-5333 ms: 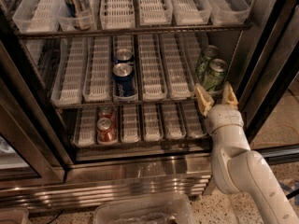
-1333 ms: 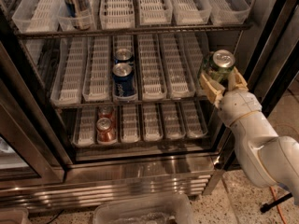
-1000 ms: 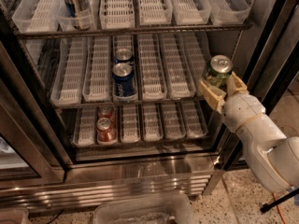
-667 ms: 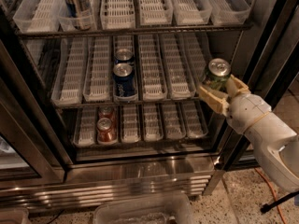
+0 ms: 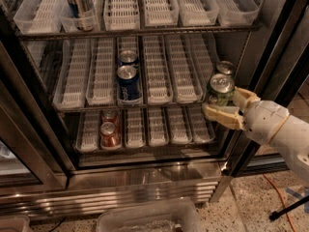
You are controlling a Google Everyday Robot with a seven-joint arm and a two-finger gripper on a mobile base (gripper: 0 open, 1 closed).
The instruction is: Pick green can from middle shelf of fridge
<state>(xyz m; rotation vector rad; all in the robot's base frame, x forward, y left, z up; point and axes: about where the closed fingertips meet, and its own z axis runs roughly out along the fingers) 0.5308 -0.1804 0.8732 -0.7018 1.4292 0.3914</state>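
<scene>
My gripper (image 5: 231, 106) is shut on a green can (image 5: 220, 90) and holds it upright in front of the right end of the middle shelf (image 5: 154, 70) of the fridge (image 5: 145, 173), clear of the white lanes. A second green can (image 5: 225, 67) stands behind it at the shelf's right end. My white arm comes in from the lower right. Two blue cans (image 5: 128, 81) stand one behind the other in the middle shelf's third lane.
Red cans (image 5: 108, 132) stand on the lower shelf at left. A tall can (image 5: 79, 1) stands on the top shelf at left. A dark door frame (image 5: 270, 57) stands just right of the gripper. A clear plastic bin (image 5: 147, 219) lies on the floor in front.
The gripper took the green can off the middle shelf's right end, lifted it, then drew it back and a little lower toward the left; the other green can stays on the shelf.
</scene>
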